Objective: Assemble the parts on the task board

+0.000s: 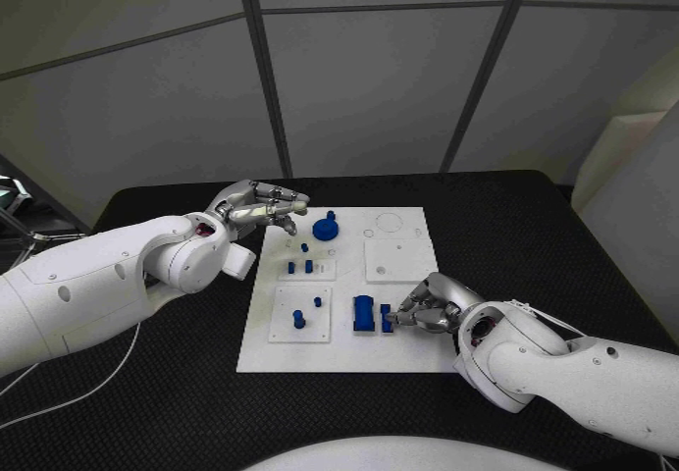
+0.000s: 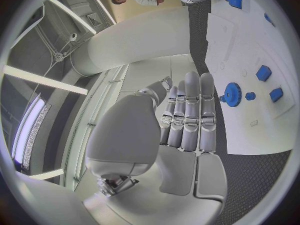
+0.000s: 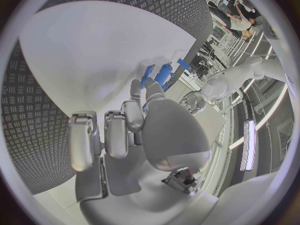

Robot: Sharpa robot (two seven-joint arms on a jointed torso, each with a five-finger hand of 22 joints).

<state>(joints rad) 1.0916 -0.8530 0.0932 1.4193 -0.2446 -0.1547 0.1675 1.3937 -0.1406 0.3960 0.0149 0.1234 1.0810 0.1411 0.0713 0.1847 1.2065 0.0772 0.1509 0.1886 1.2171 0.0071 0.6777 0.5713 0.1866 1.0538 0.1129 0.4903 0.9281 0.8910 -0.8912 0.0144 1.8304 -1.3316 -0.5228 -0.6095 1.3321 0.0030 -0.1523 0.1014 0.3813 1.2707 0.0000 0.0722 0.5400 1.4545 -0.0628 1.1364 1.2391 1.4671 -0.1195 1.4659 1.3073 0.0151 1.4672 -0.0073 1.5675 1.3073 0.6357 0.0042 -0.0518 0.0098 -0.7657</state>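
Hovering left hand (image 1: 262, 208), fingers straight, empty; right hand (image 1: 429, 306) fingers curled beside blue parts (image 1: 372, 315), grasp unclear

A black tabletop (image 1: 538, 231) with a fine woven texture carries the white task board (image 1: 269, 353), a rectangular plate lying flat at its middle with bare black surface showing all round it. Raised white square panels sit on the task board, and small blue parts (image 1: 364, 312) stand or lie on those panels. A thin white cable (image 1: 85, 388) trails over the tabletop well to the left of the task board, near the front edge.
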